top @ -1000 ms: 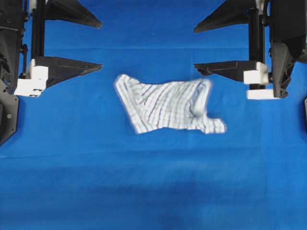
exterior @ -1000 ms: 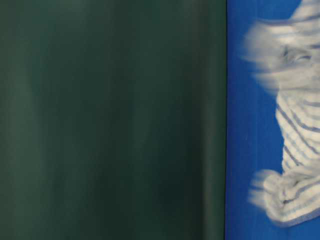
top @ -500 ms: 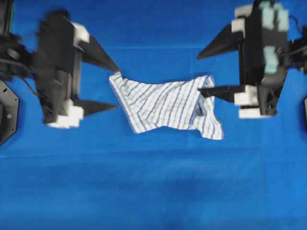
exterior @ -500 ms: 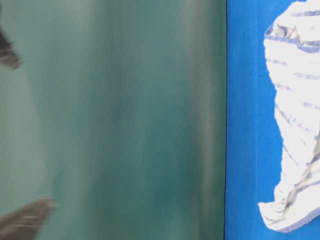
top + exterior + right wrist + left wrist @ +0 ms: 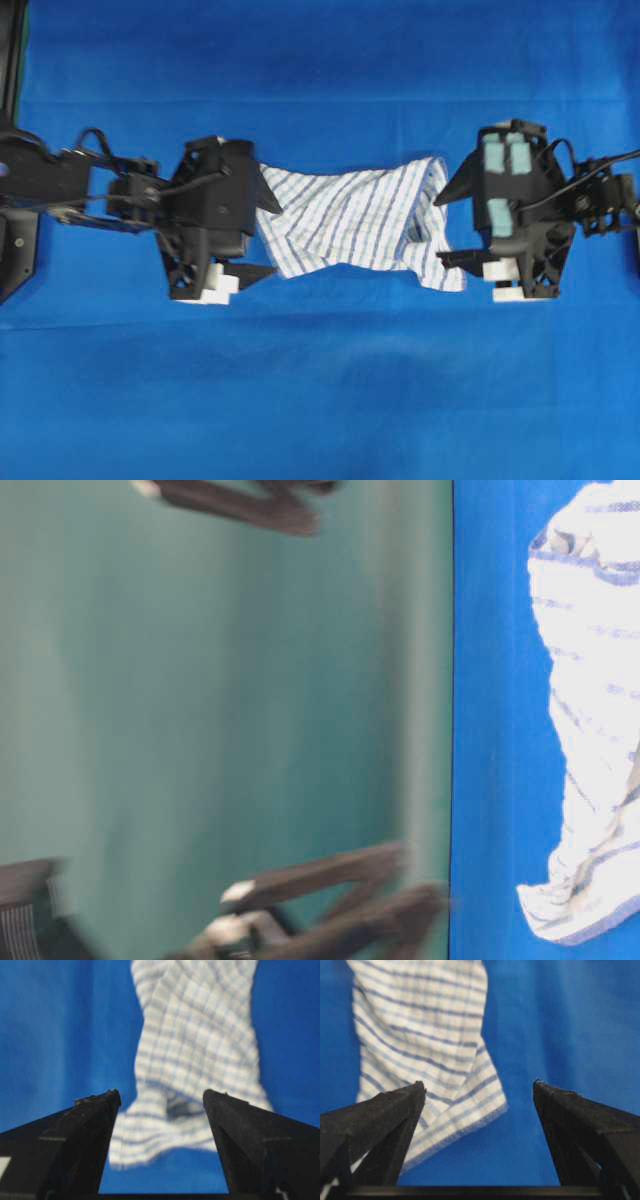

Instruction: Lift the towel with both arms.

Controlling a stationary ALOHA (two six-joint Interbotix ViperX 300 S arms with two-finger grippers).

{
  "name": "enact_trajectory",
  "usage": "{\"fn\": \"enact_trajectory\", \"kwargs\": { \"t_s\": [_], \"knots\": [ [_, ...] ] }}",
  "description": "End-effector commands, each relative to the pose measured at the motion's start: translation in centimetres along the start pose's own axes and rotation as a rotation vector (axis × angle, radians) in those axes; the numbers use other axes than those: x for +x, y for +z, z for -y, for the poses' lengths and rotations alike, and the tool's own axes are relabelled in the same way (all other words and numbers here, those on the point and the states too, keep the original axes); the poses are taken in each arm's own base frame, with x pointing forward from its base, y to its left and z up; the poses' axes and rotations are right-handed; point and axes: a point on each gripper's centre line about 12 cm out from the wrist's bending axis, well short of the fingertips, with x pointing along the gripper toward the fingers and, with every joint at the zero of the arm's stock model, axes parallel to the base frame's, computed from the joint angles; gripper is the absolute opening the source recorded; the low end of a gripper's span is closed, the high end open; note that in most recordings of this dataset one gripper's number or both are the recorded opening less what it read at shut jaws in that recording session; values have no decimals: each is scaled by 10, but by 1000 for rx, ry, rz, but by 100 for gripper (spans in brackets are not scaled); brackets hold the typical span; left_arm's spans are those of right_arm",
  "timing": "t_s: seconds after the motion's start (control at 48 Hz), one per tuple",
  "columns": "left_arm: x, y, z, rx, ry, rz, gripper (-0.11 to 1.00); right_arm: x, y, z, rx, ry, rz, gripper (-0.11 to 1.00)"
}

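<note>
Lying crumpled in the middle of the blue table cloth (image 5: 320,400), the striped towel (image 5: 350,220) has one arm at each end. The left gripper (image 5: 268,237) and the right gripper (image 5: 447,226) both stand with jaws spread wide at the towel's edges, holding nothing.

one towel (image 5: 350,215), two arms (image 5: 60,180), one table cloth (image 5: 320,400)
</note>
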Motion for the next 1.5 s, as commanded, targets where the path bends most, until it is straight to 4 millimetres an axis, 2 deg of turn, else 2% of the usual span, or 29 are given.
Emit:
{"fn": "enact_trajectory", "kwargs": {
  "t_s": [0.0, 0.187, 0.333, 0.687, 1.0, 1.125, 1.187, 1.25, 1.396, 1.437, 1.479],
  "knots": [
    [14, -5, 2, -5, -2, 14, 92, 8, -7, -3, 1, 10, 0, 68],
    [53, -38, 5, -48, -5, -67, 92, 40, -33, -8, 21, 25, -50, 68],
    [71, -52, 7, -82, -7, -89, 92, 65, -52, -12, 34, 42, -70, 68],
    [95, -80, 10, -84, -8, -120, 92, 104, -82, -18, 77, 58, -127, 68],
    [98, -83, 6, -107, 3, -126, 88, 121, -95, -17, 108, 56, -161, 68],
    [97, -83, 6, -113, 3, -129, 74, 122, -95, -17, 108, 55, -161, 67],
    [97, -84, 6, -112, 2, -137, 59, 122, -94, -16, 109, 54, -159, 65],
    [96, -84, 7, -109, 1, -147, 39, 122, -93, -16, 107, 54, -158, 59],
    [92, -78, 4, -112, 4, -167, 6, 121, -91, -16, 98, 54, -154, 20],
    [91, -76, 3, -116, 7, -170, 4, 120, -91, -16, 94, 55, -151, 8],
    [90, -72, 2, -117, 7, -167, 4, 120, -89, -16, 91, 56, -147, 3]
  ]
}}
